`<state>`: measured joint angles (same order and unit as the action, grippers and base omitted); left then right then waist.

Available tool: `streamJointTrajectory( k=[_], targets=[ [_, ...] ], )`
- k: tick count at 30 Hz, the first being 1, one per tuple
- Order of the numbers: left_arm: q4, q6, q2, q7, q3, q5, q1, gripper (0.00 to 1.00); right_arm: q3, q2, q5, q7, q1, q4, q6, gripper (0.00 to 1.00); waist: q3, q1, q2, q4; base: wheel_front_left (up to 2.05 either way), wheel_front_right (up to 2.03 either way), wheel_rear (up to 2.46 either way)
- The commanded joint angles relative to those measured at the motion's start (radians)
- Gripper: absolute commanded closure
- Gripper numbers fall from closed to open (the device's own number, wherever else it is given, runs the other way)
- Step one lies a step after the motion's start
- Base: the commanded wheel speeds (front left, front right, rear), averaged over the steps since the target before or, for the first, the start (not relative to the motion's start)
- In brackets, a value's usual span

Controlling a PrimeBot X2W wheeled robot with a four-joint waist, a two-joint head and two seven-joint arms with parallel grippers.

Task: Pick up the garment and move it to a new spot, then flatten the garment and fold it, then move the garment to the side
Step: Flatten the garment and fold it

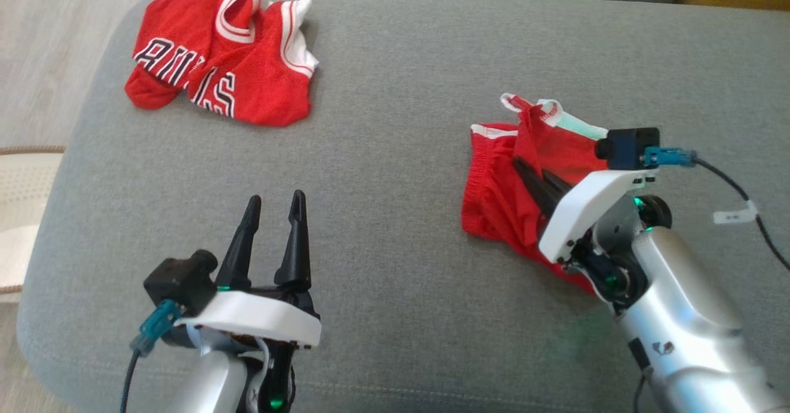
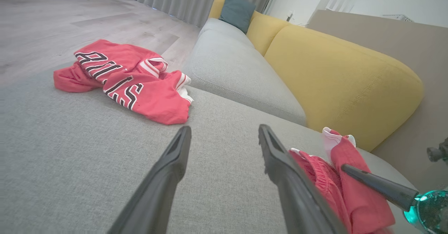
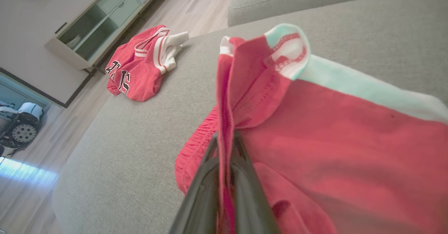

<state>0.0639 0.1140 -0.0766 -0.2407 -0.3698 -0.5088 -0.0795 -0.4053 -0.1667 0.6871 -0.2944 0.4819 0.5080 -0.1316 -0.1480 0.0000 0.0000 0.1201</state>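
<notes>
On the sofa seat (image 1: 395, 172), the shorts (image 1: 494, 209) lie under and around the right jaws, one fold standing between them. The jersey (image 1: 210, 67) lies well beyond the left jaws, a little to their left, far from the shorts.

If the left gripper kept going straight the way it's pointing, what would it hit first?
Probably bare grey cushion: the left gripper, jaws open, aims just right of the red jersey. Its near corner might get brushed; height above the cushion is unclear.

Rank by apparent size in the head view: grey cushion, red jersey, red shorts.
1. Grey cushion, by far.
2. Red jersey and red shorts look alike; the shorts are nearer and partly behind the right gripper, so unranked.
</notes>
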Motion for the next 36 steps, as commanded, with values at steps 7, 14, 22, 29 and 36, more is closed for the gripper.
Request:
streamJointTrajectory(
  k=[7,14,22,29,36],
  targets=[
    [-0.028,0.001,0.007,-0.016,0.041,-0.008,-0.017,0.00,-0.029,0.041,-0.022,0.044,0.048,-0.074,0.001,0.00,0.001,0.0000,0.0000,-0.019,0.00,0.00,0.00],
    [-0.026,-0.001,0.010,-0.018,0.037,-0.008,-0.016,0.00,0.004,0.027,-0.034,0.104,0.026,-0.166,0.001,0.00,0.009,0.0000,0.0000,-0.061,0.00,0.00,0.00],
    [-0.026,0.000,0.011,-0.019,0.033,-0.006,-0.019,0.00,0.120,-0.021,-0.174,0.179,-0.045,-0.217,0.001,0.00,0.004,0.0000,0.0000,-0.101,0.00,0.00,0.00],
    [-0.025,-0.002,0.009,-0.019,0.031,-0.005,-0.026,0.00,0.124,-0.001,-0.255,0.160,-0.115,-0.188,0.001,0.86,-0.005,0.0000,0.0000,-0.101,0.00,0.00,0.00],
    [-0.024,-0.001,0.007,-0.019,0.028,-0.006,-0.031,0.00,0.098,0.021,-0.276,0.137,-0.133,-0.053,0.001,1.00,-0.008,0.0000,0.0000,-0.065,0.00,0.00,0.00]
  ],
)
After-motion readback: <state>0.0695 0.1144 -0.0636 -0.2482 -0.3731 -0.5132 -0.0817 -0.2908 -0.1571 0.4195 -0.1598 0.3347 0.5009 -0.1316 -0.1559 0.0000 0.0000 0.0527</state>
